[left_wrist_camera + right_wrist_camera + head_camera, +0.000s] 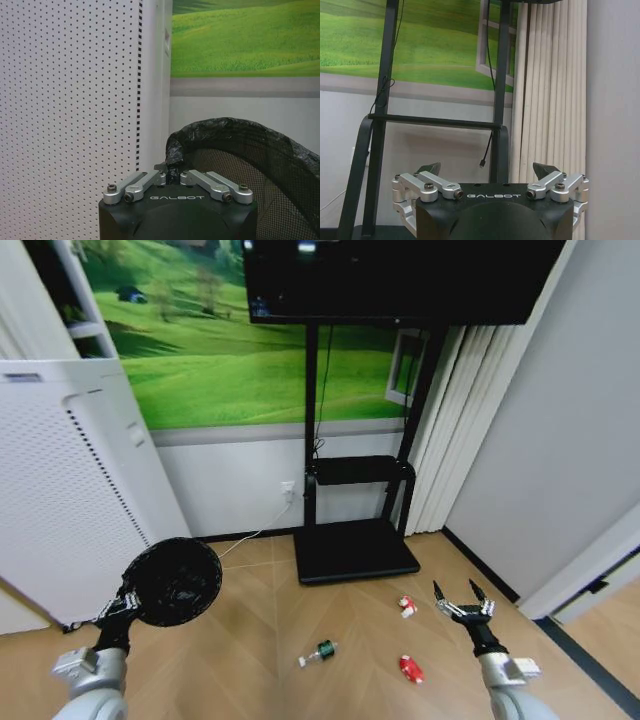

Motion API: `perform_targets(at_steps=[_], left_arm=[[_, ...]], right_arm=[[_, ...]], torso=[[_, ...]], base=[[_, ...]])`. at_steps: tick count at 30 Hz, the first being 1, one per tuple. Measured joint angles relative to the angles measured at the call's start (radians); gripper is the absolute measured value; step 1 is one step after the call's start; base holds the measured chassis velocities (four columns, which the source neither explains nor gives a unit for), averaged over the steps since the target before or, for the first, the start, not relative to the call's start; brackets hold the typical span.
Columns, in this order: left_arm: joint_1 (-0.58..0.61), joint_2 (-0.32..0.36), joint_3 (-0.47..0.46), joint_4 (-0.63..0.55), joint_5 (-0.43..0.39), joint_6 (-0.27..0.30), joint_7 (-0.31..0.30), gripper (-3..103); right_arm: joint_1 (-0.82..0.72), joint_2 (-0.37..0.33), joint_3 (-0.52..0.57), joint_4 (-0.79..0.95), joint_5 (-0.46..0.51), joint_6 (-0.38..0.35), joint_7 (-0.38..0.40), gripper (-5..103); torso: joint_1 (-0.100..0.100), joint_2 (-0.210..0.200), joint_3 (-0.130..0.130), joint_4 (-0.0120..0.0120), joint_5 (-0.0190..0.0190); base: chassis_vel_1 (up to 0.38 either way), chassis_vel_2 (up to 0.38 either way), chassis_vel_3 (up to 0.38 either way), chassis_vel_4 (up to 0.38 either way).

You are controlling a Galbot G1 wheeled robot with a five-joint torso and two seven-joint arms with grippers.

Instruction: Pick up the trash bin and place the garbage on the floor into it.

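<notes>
My left gripper (128, 598) is shut on the rim of the trash bin (172, 581), a black mesh basket with a dark liner, held off the floor with its mouth tipped toward me. The left wrist view shows my left gripper (172, 175) pinching the bin's lined rim (235, 129). My right gripper (462, 595) stands open in the air at the right, fingers (430, 169) spread with nothing between them. The garbage lies on the wood floor: a clear bottle with a green label (320, 652), a red-and-white packet (407, 606) and a red can-like piece (411, 669).
A tall white perforated appliance (60, 500) stands at the left. A black TV stand (355, 540) with a flat base sits ahead against the wall, a cable (258, 530) running to a socket. Pale curtains (455, 430) and a grey wall close the right side.
</notes>
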Motion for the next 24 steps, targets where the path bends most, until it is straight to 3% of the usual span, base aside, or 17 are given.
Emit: perform_targets(at_steps=[12, 24], left_arm=[[0.01, -0.003, 0.002, -0.004, 0.011, -0.005, 0.005, 7], [0.021, -0.009, 0.006, -0.015, 0.018, -0.011, 0.013, 7]], right_arm=[[-0.002, -0.003, -0.001, 0.005, 0.017, -0.012, -0.019, 100], [0.0, -0.008, 0.017, -0.018, 0.03, 0.032, -0.053, 100]], torso=[[0.0, 0.0, 0.0, 0.0003, -0.0003], [0.0, 0.0, 0.0, -0.0004, 0.0]], base=[[-0.008, -0.025, 0.001, 0.014], [-0.154, -0.147, 0.166, 0.103]])
